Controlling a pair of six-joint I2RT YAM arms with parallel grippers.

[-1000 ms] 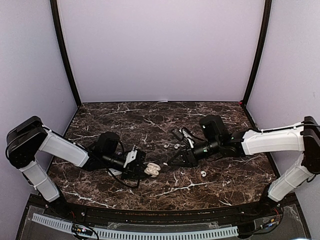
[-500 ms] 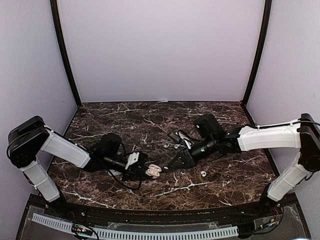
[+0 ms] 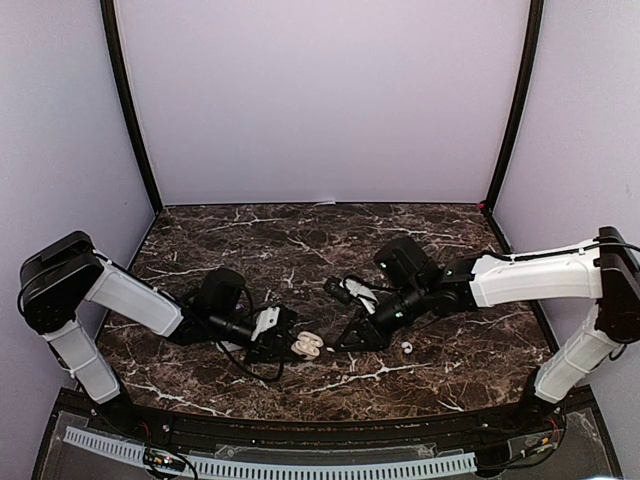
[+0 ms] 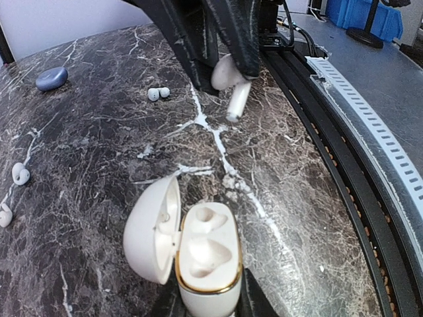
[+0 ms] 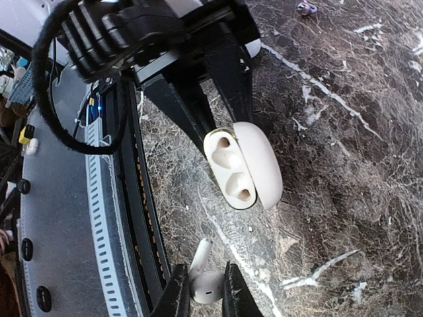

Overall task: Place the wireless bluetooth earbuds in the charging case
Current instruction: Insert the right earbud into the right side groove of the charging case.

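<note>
My left gripper [image 3: 288, 342] is shut on the base of an open white charging case [image 3: 306, 345] with a gold rim. In the left wrist view the case [image 4: 206, 254] has its lid [image 4: 149, 228] swung to the left and both sockets empty. My right gripper [image 3: 343, 338] is shut on a white stemmed earbud [image 5: 203, 282], stem pointing toward the case [image 5: 234, 168]. The left wrist view shows this earbud [image 4: 229, 79] a short way beyond the case, apart from it. My left gripper [image 4: 205, 304] shows only at the bottom edge of that view.
Loose white buds lie on the marble: one near the right arm [image 3: 406, 347] and two more at the left [image 4: 20, 174]. A blue oval case [image 4: 51, 78] lies far left. The table's front edge and cable rail [image 4: 370, 125] are close by.
My right gripper has moved left and nearer, carrying the earbud toward the open case. My left gripper has shifted slightly right with the case.
</note>
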